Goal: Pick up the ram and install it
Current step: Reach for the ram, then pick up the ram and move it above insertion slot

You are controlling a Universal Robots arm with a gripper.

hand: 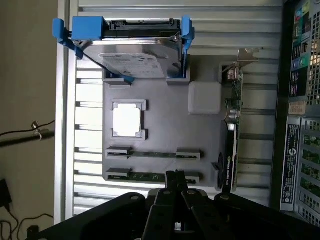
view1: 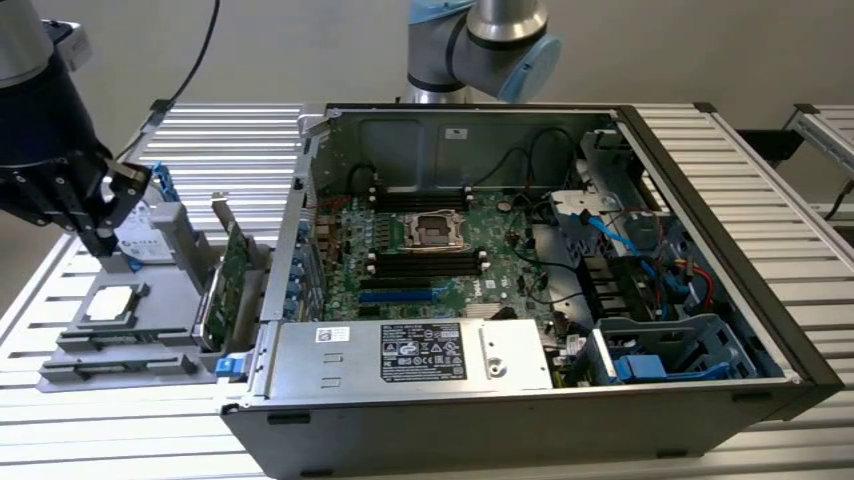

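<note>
Gripper [view1: 110, 255] hung over the gray tray [view1: 134, 372], at 9 o'clock of the computer case [view1: 507, 440] in the exterior view. Its fingers were together, gripping nothing. Ram [hand: 152, 154] stood on edge in its tray holder, long axis 9-to-3 in that view. A second stick [hand: 150, 176] lay parallel just beside it.

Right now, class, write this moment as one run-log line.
claw: hovering above tray | ram: in tray, not gripped | case: open
</note>
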